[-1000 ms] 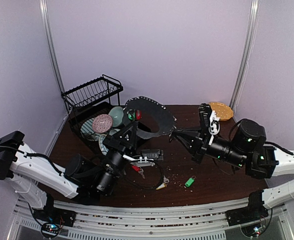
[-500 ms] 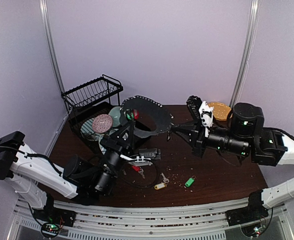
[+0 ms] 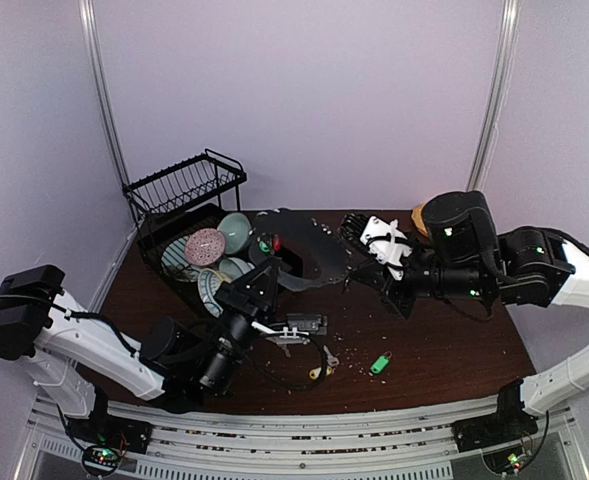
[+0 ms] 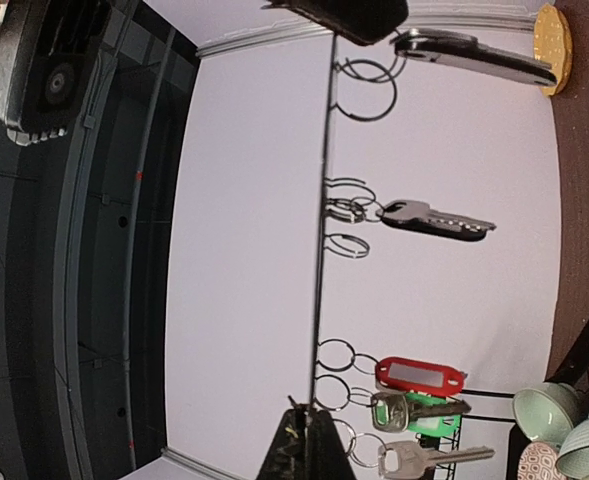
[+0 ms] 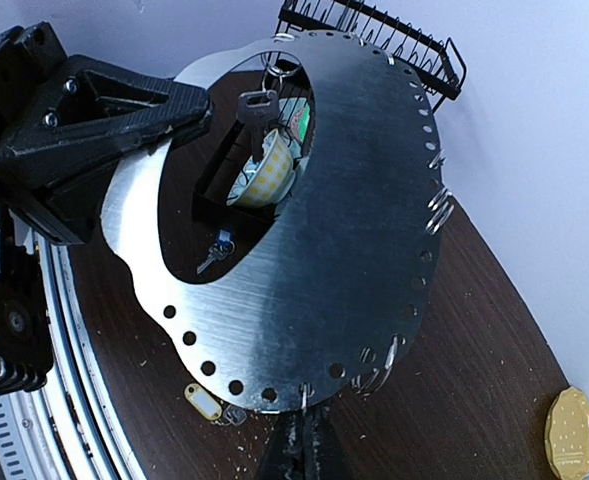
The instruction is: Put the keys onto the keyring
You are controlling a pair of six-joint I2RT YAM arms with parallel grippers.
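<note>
The right gripper (image 5: 302, 428) pinched a key's small ring and the left gripper (image 4: 305, 428) pinched the rim of the keyring (image 5: 374, 230): stiff, thin, slick sheet, seemingly best held there.

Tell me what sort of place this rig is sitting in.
Probably a lab test booth dressed as a kitchen counter. It has plain lilac walls between metal frame posts, a dark wooden table, and a black wire dish rack with bowls.
</note>
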